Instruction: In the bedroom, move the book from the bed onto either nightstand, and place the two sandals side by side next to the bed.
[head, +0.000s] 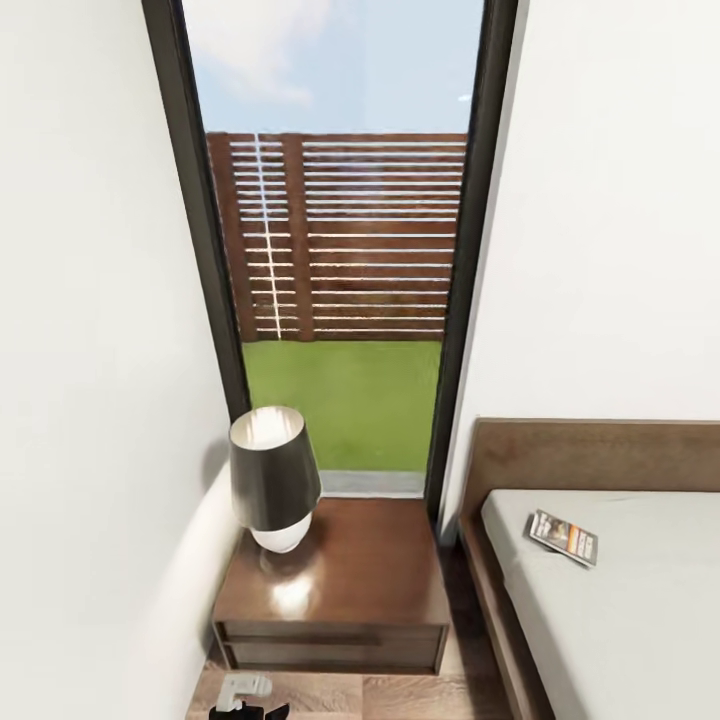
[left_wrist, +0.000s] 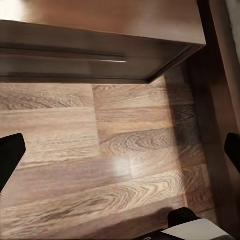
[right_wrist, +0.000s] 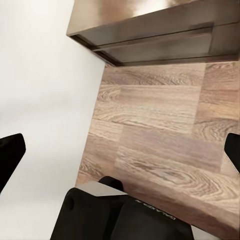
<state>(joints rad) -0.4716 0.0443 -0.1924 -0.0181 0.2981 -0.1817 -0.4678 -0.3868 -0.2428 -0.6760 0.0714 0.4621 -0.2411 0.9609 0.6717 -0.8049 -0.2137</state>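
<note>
The book (head: 562, 537) lies flat on the pale-grey mattress of the bed (head: 620, 620), near the dark-brown headboard, at the right of the head view. The nightstand (head: 335, 590) stands left of the bed under the tall window, and its front also appears in the left wrist view (left_wrist: 100, 55) and the right wrist view (right_wrist: 165, 35). My left gripper (left_wrist: 120, 155) hangs open over bare plank floor before the nightstand. My right gripper (right_wrist: 120, 152) is open too, above the floor by the white wall. Both are empty. The two sandals are out of view.
A dark-shaded lamp (head: 273, 478) on a white base occupies the left part of the nightstand top; the right part is bare. A white wall (head: 90, 400) runs close along the left. A narrow floor gap (head: 460, 640) separates nightstand and bed frame.
</note>
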